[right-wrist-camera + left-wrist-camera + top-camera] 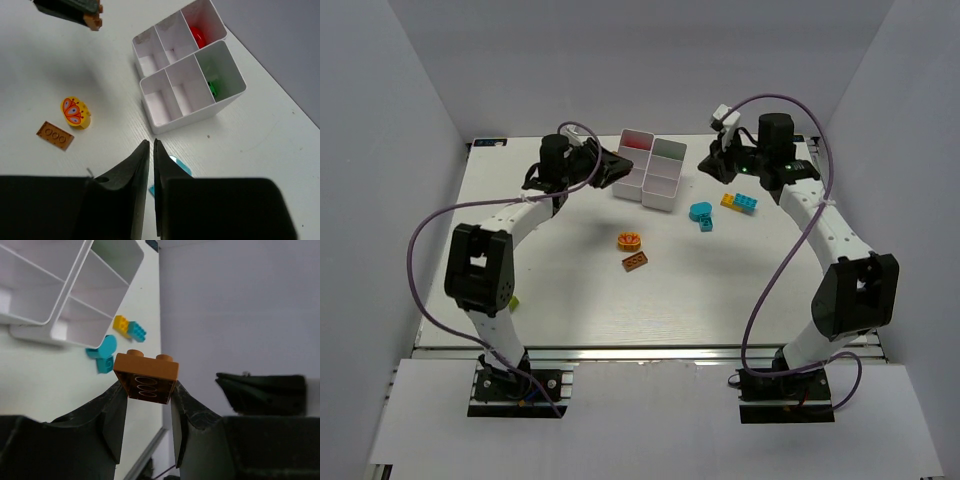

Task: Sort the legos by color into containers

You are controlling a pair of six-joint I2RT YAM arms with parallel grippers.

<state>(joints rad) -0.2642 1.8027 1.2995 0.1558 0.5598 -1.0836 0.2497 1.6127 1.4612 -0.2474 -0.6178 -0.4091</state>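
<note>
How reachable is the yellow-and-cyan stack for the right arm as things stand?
Probably yes. The yellow-and-cyan stack lies in the open close by the right gripper, nothing over it; the cyan round piece sits apart. The jaws are shut and must open first.

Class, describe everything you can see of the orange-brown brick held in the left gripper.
The orange-brown brick looks like glossy moulded plastic. It is rectangular, with two round studs along its upper edge and three oval rings on the face turned to the wrist camera. The left gripper pinches its two sides between dark fingers. It hangs slightly tilted, clear of the table, near the white containers; nothing else touches it.
</note>
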